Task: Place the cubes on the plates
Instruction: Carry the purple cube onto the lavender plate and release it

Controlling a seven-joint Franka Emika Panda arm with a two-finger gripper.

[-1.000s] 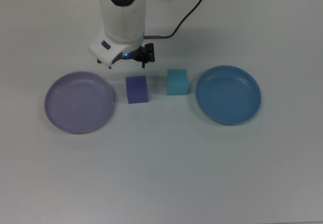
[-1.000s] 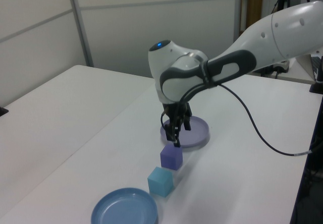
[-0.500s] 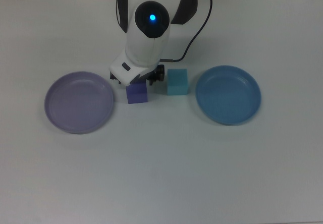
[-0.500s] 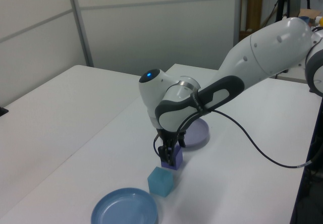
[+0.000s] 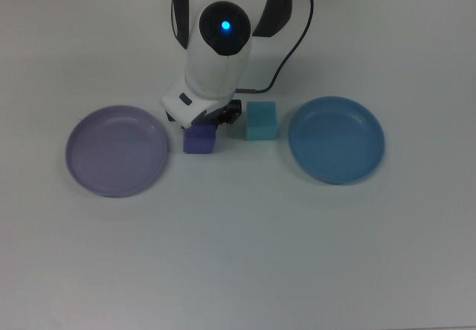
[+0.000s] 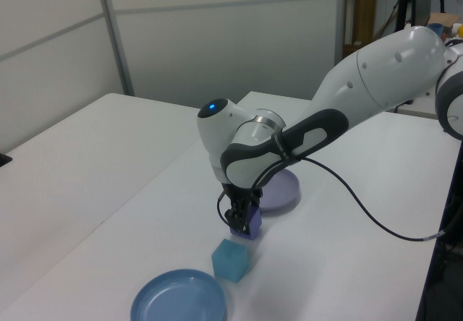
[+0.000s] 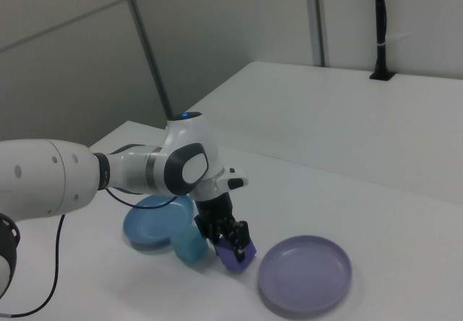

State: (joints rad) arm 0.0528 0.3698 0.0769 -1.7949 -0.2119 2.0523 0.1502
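Purple plate (image 5: 117, 151): you are seeing it lying flat on the white table (image 5: 238, 256) at the top view's left, with nothing on it. In the left view (image 6: 278, 189) it is showing partly behind the arm; in the right view (image 7: 305, 274) it is sitting at the lower right.

Purple cube (image 5: 199, 140): you are looking at it just beside the purple plate's rim, between that plate and the cyan cube. It is sitting between the gripper's fingers, and its upper part is hiding under the wrist in the top view. In the right view (image 7: 238, 254) it is looking tilted, one corner lower than the other. Whether it is touching the table you cannot tell.

Gripper (image 6: 242, 218): it is pointing down over the purple cube, its dark fingers (image 7: 221, 232) pressing against the cube's sides, so the jaws are standing narrowed to the cube's width and holding it.

Arm (image 5: 220, 40): the white body is reaching in from the top view's upper edge, a blue light glowing on its top, and a black cable (image 5: 286, 51) is trailing off behind it.

Cyan cube (image 5: 261, 120): it is resting on the table just beside the gripper, near the blue plate but apart from it.

Blue plate (image 5: 336, 140): it is lying at the top view's right, holding nothing, well apart from the purple plate.
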